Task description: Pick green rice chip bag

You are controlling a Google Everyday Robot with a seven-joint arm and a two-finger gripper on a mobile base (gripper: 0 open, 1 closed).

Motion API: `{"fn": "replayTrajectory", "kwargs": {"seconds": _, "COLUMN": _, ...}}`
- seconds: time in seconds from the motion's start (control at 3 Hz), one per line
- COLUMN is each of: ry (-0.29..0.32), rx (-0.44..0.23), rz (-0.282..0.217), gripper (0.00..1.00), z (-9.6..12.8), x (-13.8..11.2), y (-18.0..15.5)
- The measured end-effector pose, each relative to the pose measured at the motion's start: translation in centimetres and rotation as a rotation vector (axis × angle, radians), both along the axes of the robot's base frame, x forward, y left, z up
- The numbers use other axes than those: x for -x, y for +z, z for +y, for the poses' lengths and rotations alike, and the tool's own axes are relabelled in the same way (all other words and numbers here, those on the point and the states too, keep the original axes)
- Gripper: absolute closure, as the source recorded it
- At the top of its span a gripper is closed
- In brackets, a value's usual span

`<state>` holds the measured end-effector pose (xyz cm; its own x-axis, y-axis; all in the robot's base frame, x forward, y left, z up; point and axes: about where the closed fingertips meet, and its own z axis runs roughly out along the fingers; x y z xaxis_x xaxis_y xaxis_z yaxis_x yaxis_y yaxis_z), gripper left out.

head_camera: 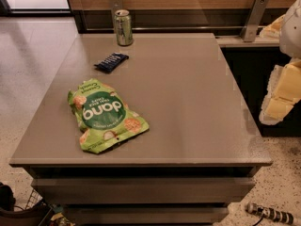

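Observation:
The green rice chip bag (106,115) lies flat on the left front part of the grey table (188,93). It is light green with a dark green circle and white "dang" lettering that reads upside down from here. My gripper (281,95) shows as pale yellow and white parts at the right edge of the view, beyond the table's right side. It is well to the right of the bag and holds nothing that I can see.
A small dark blue wrapper (111,61) lies behind the bag. A green drink can (123,28) stands upright at the table's back edge. A wooden wall with metal brackets (254,18) runs behind the table. Speckled floor lies to the left and right.

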<state>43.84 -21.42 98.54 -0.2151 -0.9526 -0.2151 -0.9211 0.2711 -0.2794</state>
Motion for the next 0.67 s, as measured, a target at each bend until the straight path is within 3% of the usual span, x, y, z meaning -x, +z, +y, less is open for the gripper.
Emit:
{"fn": "replayTrajectory", "kwargs": {"seconds": 0.33, "ry": 0.0, "rx": 0.0, "rz": 0.0, "gripper": 0.0, "z": 0.0, "x": 0.0, "y": 0.0}}
{"fn": "replayTrajectory", "kwargs": {"seconds": 0.67, "ry": -0.024, "rx": -0.045, "rz": -0.022, "gripper": 0.0, "z": 1.4, "x": -1.2, "y": 0.3}}
